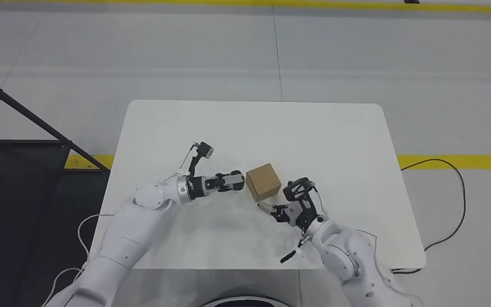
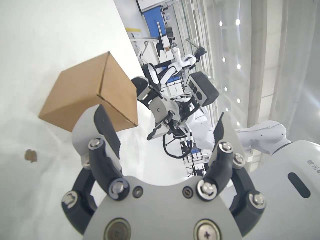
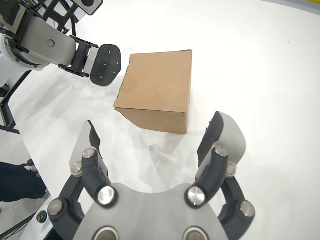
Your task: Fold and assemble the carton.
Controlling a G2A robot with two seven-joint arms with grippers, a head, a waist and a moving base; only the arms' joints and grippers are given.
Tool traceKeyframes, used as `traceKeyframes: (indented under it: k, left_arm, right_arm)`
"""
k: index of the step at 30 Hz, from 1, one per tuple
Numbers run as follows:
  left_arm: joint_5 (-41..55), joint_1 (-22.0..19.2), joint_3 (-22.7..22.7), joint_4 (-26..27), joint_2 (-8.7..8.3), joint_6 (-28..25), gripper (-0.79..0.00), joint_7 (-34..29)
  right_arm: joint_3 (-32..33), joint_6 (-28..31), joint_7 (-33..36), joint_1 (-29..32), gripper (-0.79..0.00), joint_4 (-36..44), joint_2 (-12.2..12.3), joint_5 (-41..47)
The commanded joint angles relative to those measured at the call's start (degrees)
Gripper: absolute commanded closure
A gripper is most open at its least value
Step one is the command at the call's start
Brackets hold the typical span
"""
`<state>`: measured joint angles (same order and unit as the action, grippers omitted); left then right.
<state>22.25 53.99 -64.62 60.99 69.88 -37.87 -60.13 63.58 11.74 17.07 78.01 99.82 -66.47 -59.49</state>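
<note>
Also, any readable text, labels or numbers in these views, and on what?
Plain brown cardboard carton: no print on the faces in view.
White table: none.
White robot casing: a few characters, cut off at the picture's edge, not readable whole.
Small round emblem beside the table edge: too small to read.

Tiny brown scrap [image 2: 30, 156] near carton [image 2: 87, 93], too small to identify

Overhead and wrist views, common carton [image 1: 262, 182]
</note>
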Motion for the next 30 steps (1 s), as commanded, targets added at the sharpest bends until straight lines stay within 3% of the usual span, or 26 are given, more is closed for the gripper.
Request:
traceKeyframes:
  k: [1, 9, 19, 30]
  left_arm:
    - [0.2, 0.6, -1.3, 0.5, -0.37, 0.0, -0.785, 0.6]
    - [-0.7, 2.4, -3.8, 2.7, -1.32, 0.5, -0.785, 1.9]
    - [-1.1, 3.4, -4.9, 4.2, -1.93, 1.2, -0.785, 2.4]
    - [-1.0, 3.4, -4.8, 4.1, -2.19, 1.4, -0.785, 2.5]
  right_arm:
    - [-0.7, -0.2, -1.2, 0.1, -0.785, -0.5, -0.1, -1.3]
    - [-3.7, -2.4, -3.8, -2.7, -0.785, -4.8, -1.2, -2.8]
    - [-8.1, -9.7, -8.5, -4.6, -0.785, -7.3, -2.7, -11.3]
    - [-10.4, -13.2, -8.4, -6.7, -0.785, -9.7, -4.5, -9.2]
